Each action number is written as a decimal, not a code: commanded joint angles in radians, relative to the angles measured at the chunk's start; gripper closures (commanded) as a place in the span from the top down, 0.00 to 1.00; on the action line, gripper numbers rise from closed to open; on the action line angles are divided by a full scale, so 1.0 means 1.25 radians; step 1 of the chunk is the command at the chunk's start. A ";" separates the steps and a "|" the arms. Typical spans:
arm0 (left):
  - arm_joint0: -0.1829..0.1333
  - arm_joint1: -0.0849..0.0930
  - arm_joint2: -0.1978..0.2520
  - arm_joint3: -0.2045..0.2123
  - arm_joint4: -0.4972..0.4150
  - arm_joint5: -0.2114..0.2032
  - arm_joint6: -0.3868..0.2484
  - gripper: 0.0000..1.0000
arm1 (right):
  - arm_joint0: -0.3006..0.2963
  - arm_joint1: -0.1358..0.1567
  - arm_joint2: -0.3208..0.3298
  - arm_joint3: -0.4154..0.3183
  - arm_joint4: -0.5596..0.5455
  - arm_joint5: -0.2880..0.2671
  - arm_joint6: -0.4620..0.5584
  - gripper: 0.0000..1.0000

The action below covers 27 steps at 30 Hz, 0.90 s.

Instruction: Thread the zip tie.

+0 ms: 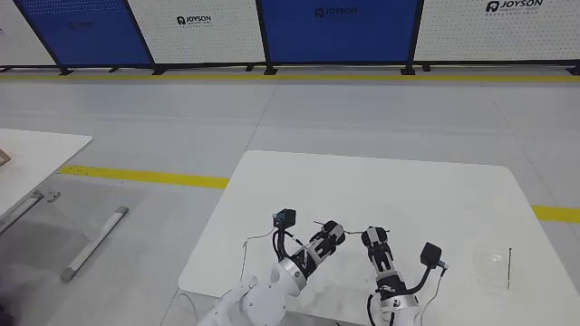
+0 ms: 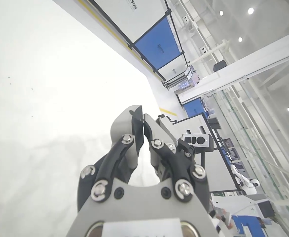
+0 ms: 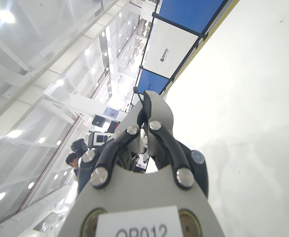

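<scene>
At six o'clock on the desk (image 1: 408,181), the right claw (image 3: 145,96) clamps the zip tie (image 3: 137,91) near its head, and the left claw (image 2: 143,117) seemingly pinches its tail — likely light, springy, slippery.

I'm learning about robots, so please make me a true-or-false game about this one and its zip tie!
1. The right gripper pinches a black zip tie. True.
2. The table is blue. False: it is white; the blue things are wall panels behind it.
3. The left gripper is wide open. False: it is shut.
4. A thin black strip lies beside a clear bag on the table. True.
5. The two grippers are at opposite ends of the table. False: they sit close together near the robot's edge.
</scene>
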 commanded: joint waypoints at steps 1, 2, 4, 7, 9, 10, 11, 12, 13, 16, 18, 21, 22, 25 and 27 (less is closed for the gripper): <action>0.000 0.000 0.001 0.000 0.001 0.000 0.001 0.00 | -0.001 0.000 0.002 -0.001 0.001 -0.001 0.001 0.00; 0.000 0.000 0.002 0.000 0.002 0.000 0.001 0.00 | -0.001 -0.001 0.002 -0.001 0.001 -0.002 0.002 0.00; 0.000 -0.001 0.003 -0.001 0.003 0.000 0.001 0.00 | -0.002 -0.001 0.003 -0.001 0.000 -0.002 0.004 0.00; 0.000 -0.001 0.004 -0.002 0.003 -0.004 -0.002 0.00 | 0.000 -0.001 0.004 0.000 -0.002 0.002 0.010 0.00; 0.000 -0.001 0.004 -0.003 0.003 -0.007 -0.004 0.00 | 0.001 -0.002 0.004 0.001 -0.001 0.003 0.013 0.00; 0.000 0.000 0.004 -0.003 0.004 -0.008 -0.005 0.00 | 0.001 -0.002 0.004 0.001 -0.001 0.003 0.016 0.00; 0.001 0.000 0.004 -0.004 0.004 -0.009 -0.006 0.00 | 0.002 -0.002 0.005 0.001 0.001 0.002 0.018 0.00; 0.001 0.000 0.004 -0.004 0.005 -0.010 -0.007 0.00 | 0.002 -0.003 0.005 0.002 0.003 0.000 0.023 0.00; 0.001 0.000 0.004 -0.004 0.005 -0.011 -0.008 0.00 | 0.002 -0.003 0.006 0.003 0.005 -0.001 0.026 0.00; 0.002 0.000 0.004 -0.004 0.005 -0.015 -0.011 0.00 | 0.004 -0.003 0.009 0.007 0.009 -0.003 0.031 0.00; 0.002 0.000 0.004 -0.004 0.006 -0.017 -0.012 0.00 | 0.005 -0.003 0.009 0.008 0.010 -0.005 0.034 0.00; 0.004 0.001 0.003 -0.005 0.008 -0.021 -0.014 0.00 | 0.005 -0.004 0.010 0.010 0.010 -0.007 0.037 0.00; 0.004 0.001 0.004 -0.005 0.009 -0.022 -0.015 0.00 | 0.005 -0.004 0.010 0.010 0.009 -0.007 0.038 0.00; 0.007 0.002 0.003 -0.007 0.009 -0.029 -0.019 0.00 | 0.006 -0.004 0.011 0.011 0.010 -0.008 0.047 0.00; 0.009 0.002 0.001 -0.008 0.009 -0.031 -0.020 0.00 | 0.008 -0.004 0.012 0.012 0.012 -0.014 0.058 0.00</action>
